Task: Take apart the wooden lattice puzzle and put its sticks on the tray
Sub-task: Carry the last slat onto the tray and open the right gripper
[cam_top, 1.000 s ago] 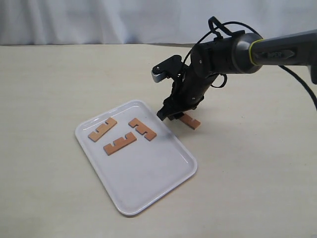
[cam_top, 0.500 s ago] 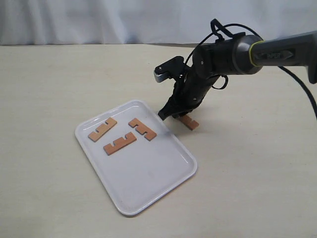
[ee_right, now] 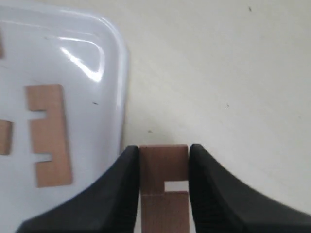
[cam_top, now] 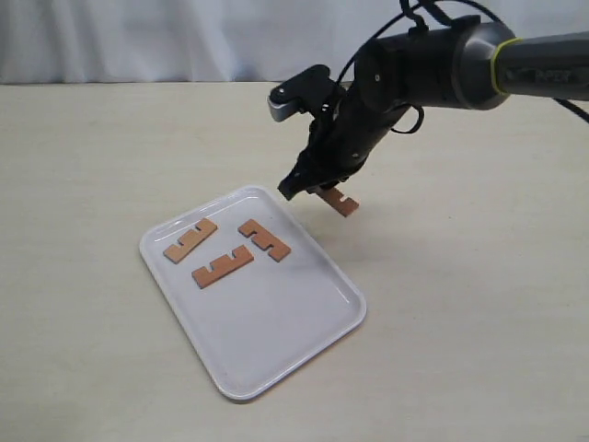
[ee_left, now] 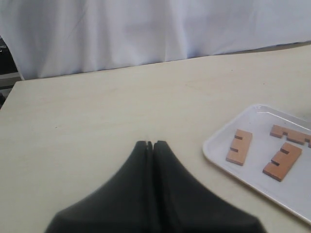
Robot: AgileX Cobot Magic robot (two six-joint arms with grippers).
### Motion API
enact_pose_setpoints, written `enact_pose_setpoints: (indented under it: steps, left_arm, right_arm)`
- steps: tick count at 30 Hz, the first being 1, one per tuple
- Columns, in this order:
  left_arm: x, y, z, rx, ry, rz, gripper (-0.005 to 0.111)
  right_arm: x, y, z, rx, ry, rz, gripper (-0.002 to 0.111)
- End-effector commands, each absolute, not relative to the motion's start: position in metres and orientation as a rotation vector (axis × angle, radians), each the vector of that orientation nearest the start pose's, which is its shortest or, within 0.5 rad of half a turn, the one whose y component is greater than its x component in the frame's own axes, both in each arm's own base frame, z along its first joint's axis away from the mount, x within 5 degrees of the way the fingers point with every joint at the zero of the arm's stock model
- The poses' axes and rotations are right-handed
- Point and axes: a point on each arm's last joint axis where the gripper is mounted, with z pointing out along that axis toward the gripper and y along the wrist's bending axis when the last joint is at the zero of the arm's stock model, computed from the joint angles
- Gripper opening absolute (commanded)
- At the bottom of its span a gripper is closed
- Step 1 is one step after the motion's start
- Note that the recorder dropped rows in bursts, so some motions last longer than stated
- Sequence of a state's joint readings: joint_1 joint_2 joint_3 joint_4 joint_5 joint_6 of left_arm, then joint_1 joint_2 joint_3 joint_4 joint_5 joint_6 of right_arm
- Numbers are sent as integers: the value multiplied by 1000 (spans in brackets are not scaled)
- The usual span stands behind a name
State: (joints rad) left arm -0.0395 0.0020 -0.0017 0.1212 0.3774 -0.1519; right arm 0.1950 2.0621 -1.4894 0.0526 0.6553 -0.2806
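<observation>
- While the right arm reaches in from the right of the exterior view with its wrist bent downward, the right gripper (cam_top: 308,191) points steeply at the table (cam_top: 110,147) beside the tray's far corner.
- Its jaws are narrow and pinch one stick (cam_top: 340,202). The right wrist view shows a finger flat against each long edge, with a square notch showing between them.
- That stick hangs tilted and clear of the table, just outside the rim of the tray (cam_top: 276,359), not over it.
- The left gripper (ee_left: 153,144) sits well above bare table, its jaws pressed together with nothing between them. The tray is in its camera's sight, apart from it.
- The white tray holds three sticks lying flat in its far half: one (cam_top: 190,239) toward the left edge, one (cam_top: 223,266) nearer the middle and one (cam_top: 264,238) toward the far corner. They lie near one another.
- Lettering on the arm's grey link, past a yellow-green band (cam_top: 498,70), is too blurred to read.
</observation>
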Motion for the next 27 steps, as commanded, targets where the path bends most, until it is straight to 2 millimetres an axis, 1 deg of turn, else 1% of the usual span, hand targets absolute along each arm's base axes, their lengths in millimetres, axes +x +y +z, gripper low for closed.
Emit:
enact_pose_setpoints:
  steps: [1,4,7,11,16,19,20,22,23,25,27]
  left_arm:
    - [53,1,181,-21,1841,-21,0]
    - [53,1,181,-21,1841,-21,0]
    - [53,1,181,-21,1841,-21,0]
    - [53,1,181,-21,1841,-21,0]
    - [53,1,181,-21,1841,-21,0]
    - [53,1,181,-21,1841,-21,0]
    - [53,1,181,-21,1841,-21,0]
    - [53,1,181,-21,1841,-21,0]
    - [53,1,181,-21,1841,-21,0]
    - [53,1,181,-21,1841,-21,0]
    - [53,1,181,-21,1841,-21,0]
  right_arm:
    - [413,129,191,-696,2601,100,5]
    - [407,158,184,-759,2576,142,5]
    - [403,179,172,-788,2563,160,5]
    - [395,195,158,-863,2594,168,5]
    - [382,211,156,-945,2620,174,5]
    - [381,215,157,-905,2625,165,6]
    - [382,214,157,-878,2630,147,9]
    - [385,209,158,-804,2636,68,19]
    - [387,205,158,-777,2635,17,26]
    - [387,201,161,-695,2654,-28,41]
    - [385,200,163,-697,2679,-33,55]
